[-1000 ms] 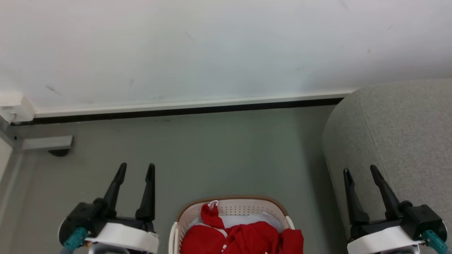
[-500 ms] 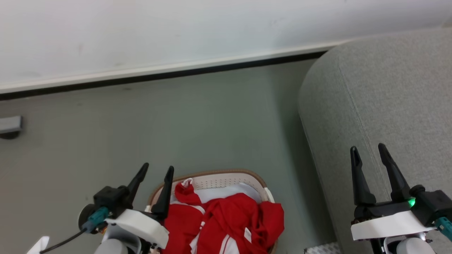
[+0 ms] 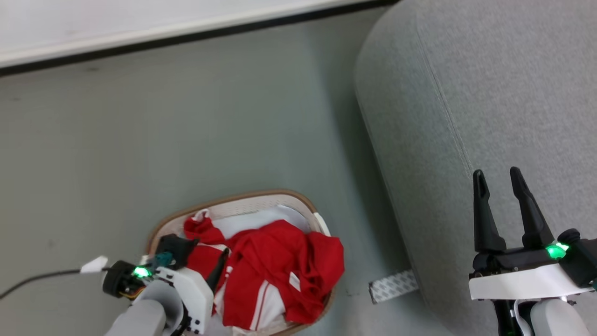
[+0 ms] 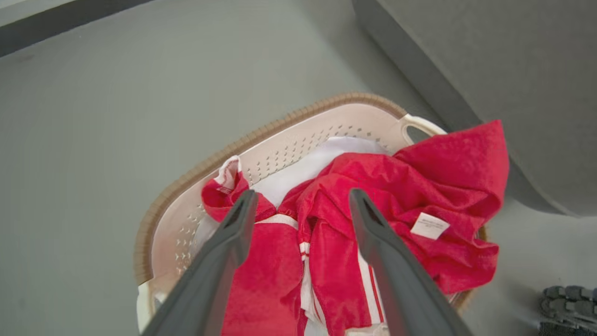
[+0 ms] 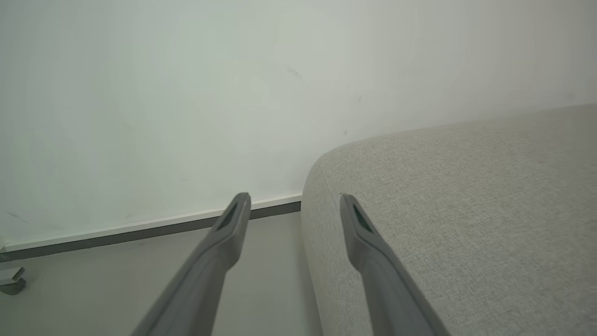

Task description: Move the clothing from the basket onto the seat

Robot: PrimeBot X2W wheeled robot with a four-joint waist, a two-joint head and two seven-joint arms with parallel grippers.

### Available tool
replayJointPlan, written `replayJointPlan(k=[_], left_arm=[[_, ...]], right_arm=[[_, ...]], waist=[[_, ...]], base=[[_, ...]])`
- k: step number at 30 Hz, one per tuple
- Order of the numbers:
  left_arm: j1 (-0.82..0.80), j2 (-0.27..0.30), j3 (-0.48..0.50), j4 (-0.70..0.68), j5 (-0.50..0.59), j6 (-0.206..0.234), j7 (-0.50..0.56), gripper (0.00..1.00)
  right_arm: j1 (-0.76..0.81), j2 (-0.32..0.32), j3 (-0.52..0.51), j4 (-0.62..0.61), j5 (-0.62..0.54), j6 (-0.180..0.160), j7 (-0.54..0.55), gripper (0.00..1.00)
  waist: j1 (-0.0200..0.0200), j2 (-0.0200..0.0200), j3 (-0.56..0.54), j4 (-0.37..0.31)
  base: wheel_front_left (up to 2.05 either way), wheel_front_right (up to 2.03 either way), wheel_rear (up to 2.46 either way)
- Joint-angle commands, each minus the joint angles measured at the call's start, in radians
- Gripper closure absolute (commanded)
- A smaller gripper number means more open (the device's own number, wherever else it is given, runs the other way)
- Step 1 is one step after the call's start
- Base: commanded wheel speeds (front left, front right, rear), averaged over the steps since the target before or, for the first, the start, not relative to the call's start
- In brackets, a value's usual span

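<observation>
Both fingers of left gripper overhang clothing, perhaps touching.

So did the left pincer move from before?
Yes. The left pincer was beside the basket; now it is over the basket, above the red clothing.

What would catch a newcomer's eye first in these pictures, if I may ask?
The bright red soft garment with white stripes stands out first, heaped in the small oval cream-white plastic basket and draped over its rim. The left hand hangs open over it. At the right looms the large light grey fabric sofa, with the open right hand over its edge.
</observation>
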Motion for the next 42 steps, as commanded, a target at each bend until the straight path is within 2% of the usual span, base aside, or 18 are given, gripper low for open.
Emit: replayJointPlan(k=[1,4,10,17,24,34,35,36,37,38,42], left_arm=[[-0.032,0.015,-0.035,0.021,0.011,0.0,0.007,0.0],[-0.065,0.035,-0.13,0.087,0.036,0.0,0.041,0.0],[-0.139,0.055,-0.253,0.207,0.058,0.0,0.114,0.0],[-0.221,0.085,-0.328,0.34,0.111,0.001,0.19,0.0],[-0.265,0.113,-0.408,0.41,0.174,0.001,0.219,0.0],[-0.308,0.128,-0.486,0.442,0.226,0.001,0.233,0.0],[-0.309,0.131,-0.488,0.445,0.224,0.001,0.227,0.07],[-0.309,0.133,-0.492,0.447,0.219,0.001,0.222,0.39],[-0.308,0.133,-0.496,0.449,0.215,0.001,0.215,0.62],[-0.307,0.134,-0.498,0.45,0.207,0.001,0.207,1.0],[-0.3,0.137,-0.494,0.454,0.173,0.001,0.173,1.0]], right_arm=[[-0.012,-0.001,0.002,-0.007,0.011,-0.002,-0.002,0.0],[-0.022,-0.001,0.012,-0.01,0.034,-0.002,-0.002,0.0],[-0.028,-0.001,0.038,-0.02,0.06,-0.002,-0.002,0.0],[-0.04,-0.001,0.061,-0.036,0.093,-0.002,-0.002,0.0],[-0.04,-0.001,0.072,-0.05,0.121,-0.002,-0.002,0.0],[-0.044,-0.001,0.061,-0.069,0.14,-0.002,-0.002,0.0],[-0.045,-0.001,0.062,-0.069,0.142,-0.002,-0.002,0.0],[-0.047,-0.001,0.063,-0.068,0.143,-0.002,-0.002,0.0],[-0.049,-0.001,0.065,-0.066,0.143,-0.002,-0.002,0.0],[-0.051,-0.001,0.067,-0.064,0.144,-0.002,-0.002,0.0],[-0.061,-0.001,0.077,-0.048,0.141,-0.002,-0.002,0.0]], waist=[[-0.0001,0.0,0.045,-0.039],[-0.0001,0.0,0.075,-0.063],[-0.0001,0.0,0.134,-0.114],[-0.0001,0.0,0.202,-0.166],[-0.0001,0.0,0.252,-0.209],[-0.0001,0.0,0.311,-0.208],[-0.0001,0.0,0.314,-0.208],[-0.0001,0.0,0.316,-0.208],[-0.0001,0.0,0.317,-0.209],[-0.0001,0.0,0.317,-0.209],[-0.0001,0.0,0.298,-0.213]], base=[[0.0,0.0,0.0],[0.0,0.0,0.0],[0.0,0.0,0.0],[0.0,0.0,0.0],[0.0,0.0,0.0],[0.0,0.0,0.0],[0.0,0.0,0.0],[0.0,0.0,0.0],[0.0,0.0,0.0],[0.0,0.0,0.0],[0.0,0.0,0.0]])
